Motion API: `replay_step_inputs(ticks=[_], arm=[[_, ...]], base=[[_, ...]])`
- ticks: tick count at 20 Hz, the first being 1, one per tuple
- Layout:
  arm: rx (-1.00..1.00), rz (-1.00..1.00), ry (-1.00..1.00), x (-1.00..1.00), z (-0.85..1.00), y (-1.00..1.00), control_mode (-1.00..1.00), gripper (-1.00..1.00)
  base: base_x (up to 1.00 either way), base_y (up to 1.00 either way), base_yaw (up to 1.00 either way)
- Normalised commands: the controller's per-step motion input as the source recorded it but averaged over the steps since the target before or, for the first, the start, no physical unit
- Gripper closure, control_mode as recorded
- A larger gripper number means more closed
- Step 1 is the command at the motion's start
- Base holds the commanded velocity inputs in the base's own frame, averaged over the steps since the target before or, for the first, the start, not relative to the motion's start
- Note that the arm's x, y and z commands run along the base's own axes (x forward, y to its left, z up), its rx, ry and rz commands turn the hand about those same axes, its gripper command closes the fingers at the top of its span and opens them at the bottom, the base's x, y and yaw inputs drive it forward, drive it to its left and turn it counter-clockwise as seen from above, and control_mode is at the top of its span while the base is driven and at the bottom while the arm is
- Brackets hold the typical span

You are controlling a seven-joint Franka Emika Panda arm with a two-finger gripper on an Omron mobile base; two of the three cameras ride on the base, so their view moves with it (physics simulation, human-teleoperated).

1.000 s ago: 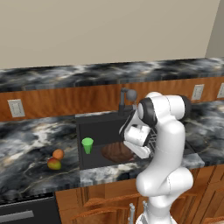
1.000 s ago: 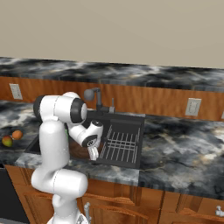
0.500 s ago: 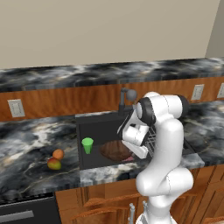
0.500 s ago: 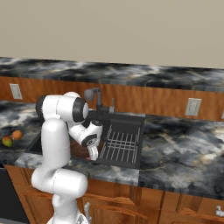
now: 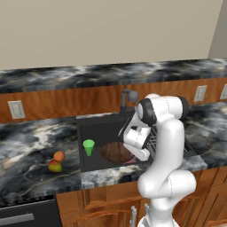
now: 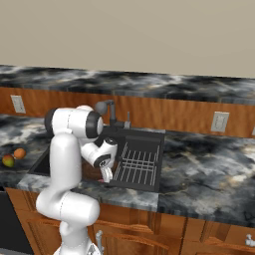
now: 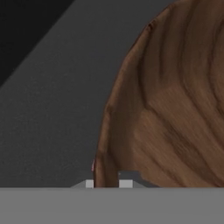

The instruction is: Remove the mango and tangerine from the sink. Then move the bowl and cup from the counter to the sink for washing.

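Note:
The brown wooden bowl (image 5: 115, 152) lies inside the black sink (image 5: 95, 126), near its front wall. My gripper (image 5: 133, 158) reaches down into the basin and is shut on the bowl's rim. In the hand view the rim (image 7: 106, 170) runs between the two fingertips of my gripper (image 7: 107, 183). The green cup (image 5: 88, 147) stands upright in the left part of the sink, apart from the bowl. On the counter left of the sink, the orange tangerine (image 5: 59, 156) lies close beside the mango (image 5: 55, 166). Both fruits appear again, the tangerine (image 6: 19, 153) and the mango (image 6: 8, 160).
A dark faucet (image 5: 128, 95) rises behind the sink. A wire rack (image 6: 137, 162) fills the sink's right side, next to my gripper (image 6: 105, 177). Marble counter (image 6: 209, 169) stretches to the right. Wall outlets sit on the wooden backsplash.
The arm has shifted slightly over the sink, and the hand sits a touch lower. The grip on the bowl's rim is unchanged.

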Motion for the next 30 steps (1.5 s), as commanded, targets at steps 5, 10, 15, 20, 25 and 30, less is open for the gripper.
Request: replay_step_inputs(ticks=[5, 10, 15, 20, 25, 30], arm=[[-0.01, 0.00, 0.00, 0.07, -0.17, 0.01, -1.00, 1.00], [-0.02, 0.00, 0.00, 0.08, -0.10, 0.00, -1.00, -1.00], [-0.01, 0.01, 0.00, 0.06, 0.00, 0.00, -1.00, -1.00], [0.00, 0.03, 0.00, 0.01, 0.06, 0.00, -1.00, -1.00], [0.00, 0.07, 0.00, 0.00, 0.15, 0.00, -1.00, -1.00], [0.00, 0.08, 0.00, 0.00, 0.19, 0.00, -1.00, -1.00]], base=[[0.00, 0.00, 0.00], [0.00, 0.00, 0.00], [0.00, 0.00, 0.00], [0.00, 0.00, 0.00], [0.00, 0.00, 0.00], [0.00, 0.00, 0.00]])
